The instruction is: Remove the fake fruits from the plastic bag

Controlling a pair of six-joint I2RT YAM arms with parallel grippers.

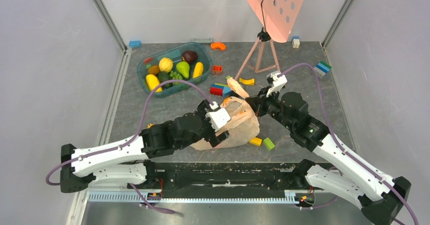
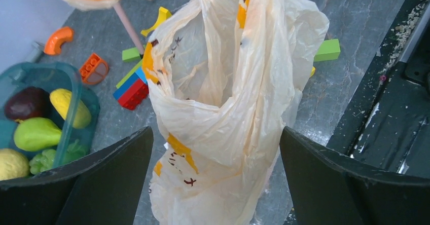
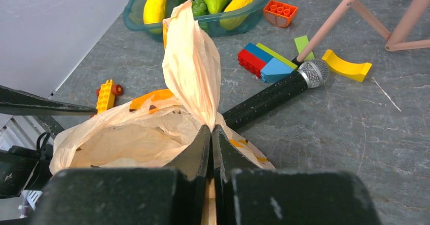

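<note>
The plastic bag lies crumpled mid-table; it also shows in the left wrist view and the right wrist view. My right gripper is shut on a strip of the bag's upper edge and holds it up; from above it is at the bag's far right. My left gripper is open, one finger on each side of the bag's body, at its near-left side. No fruit shows inside the bag. Several fake fruits lie in a teal tub: maroon, yellow and green.
A black microphone lies beside the bag. Red and blue blocks, a yellow arch, green and yellow blocks lie around it. A pink tripod with a perforated board stands behind. Grey walls enclose the table.
</note>
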